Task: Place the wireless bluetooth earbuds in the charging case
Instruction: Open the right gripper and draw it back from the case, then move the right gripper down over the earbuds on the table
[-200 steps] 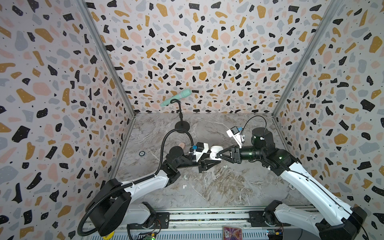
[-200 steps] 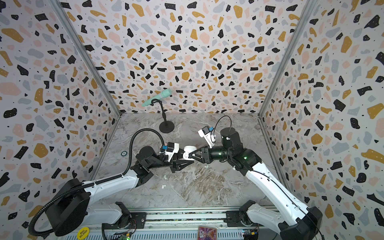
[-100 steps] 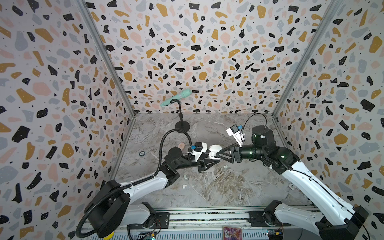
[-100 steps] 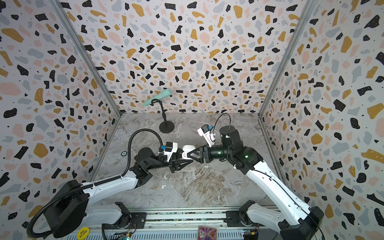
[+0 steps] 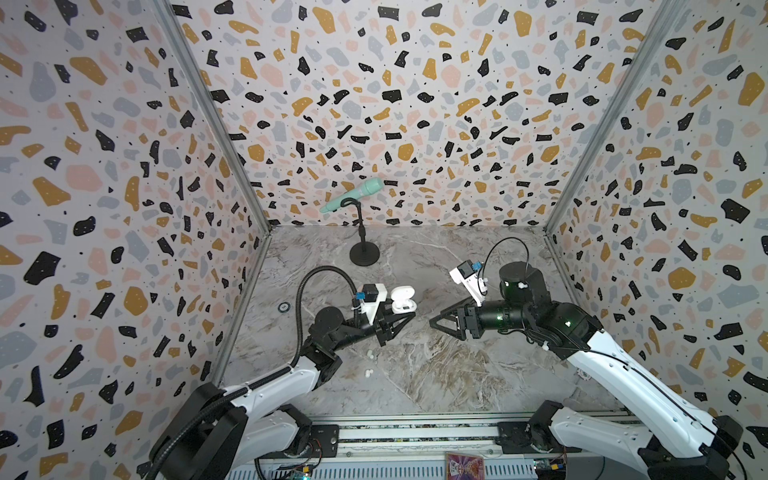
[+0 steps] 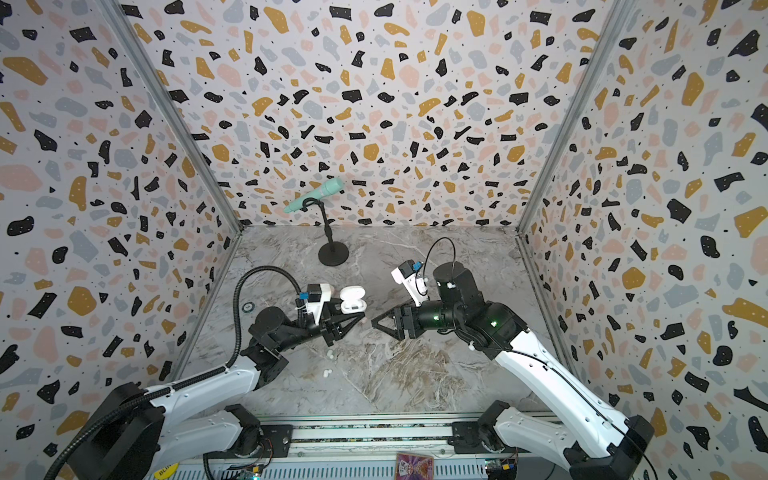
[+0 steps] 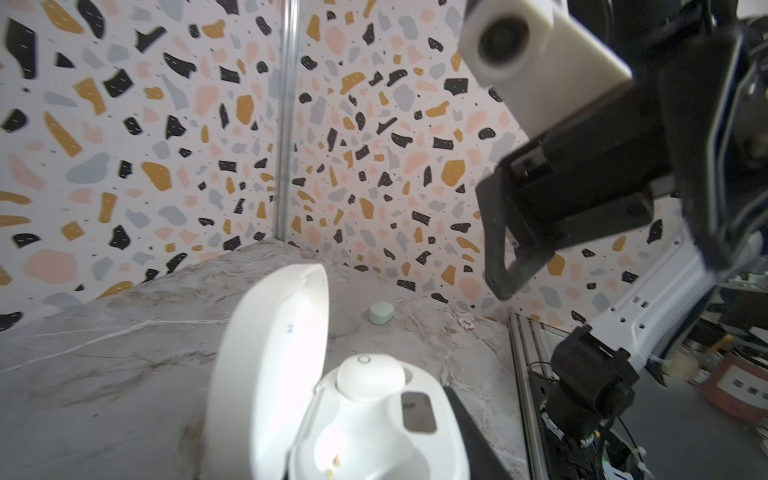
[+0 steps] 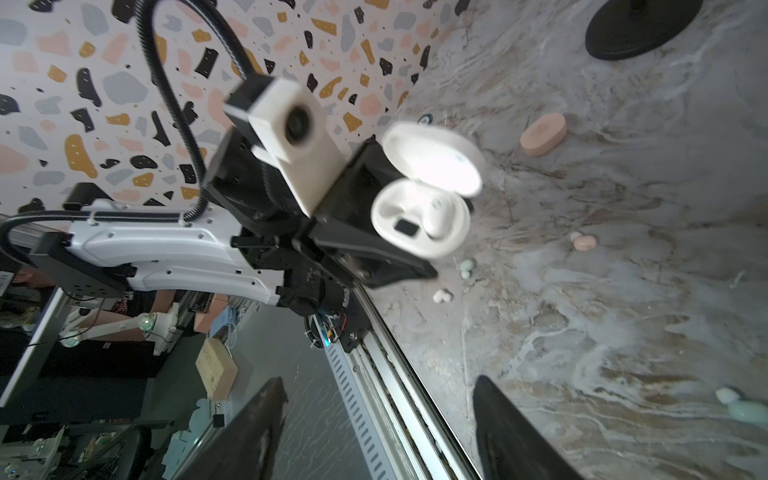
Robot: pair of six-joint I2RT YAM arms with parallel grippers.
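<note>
Left gripper [image 5: 405, 312] clamped on the open charging case [image 5: 404, 306]; right gripper [image 5: 436, 322] jaws apart, empty.

Case is held above the table [image 5: 436, 374] with its lid up. One white earbud [image 7: 370, 376] is seated in a well; the second well shows bare gold contacts. Right gripper points at the case, near but not touching. Loose white earbuds [image 5: 368, 363] lie on the table beside the left arm. In the right wrist view a mint earbud [image 8: 467, 266] and a pink earbud [image 8: 584, 242] also lie loose, and a closed pink case [image 8: 542, 135] sits farther off.
</note>
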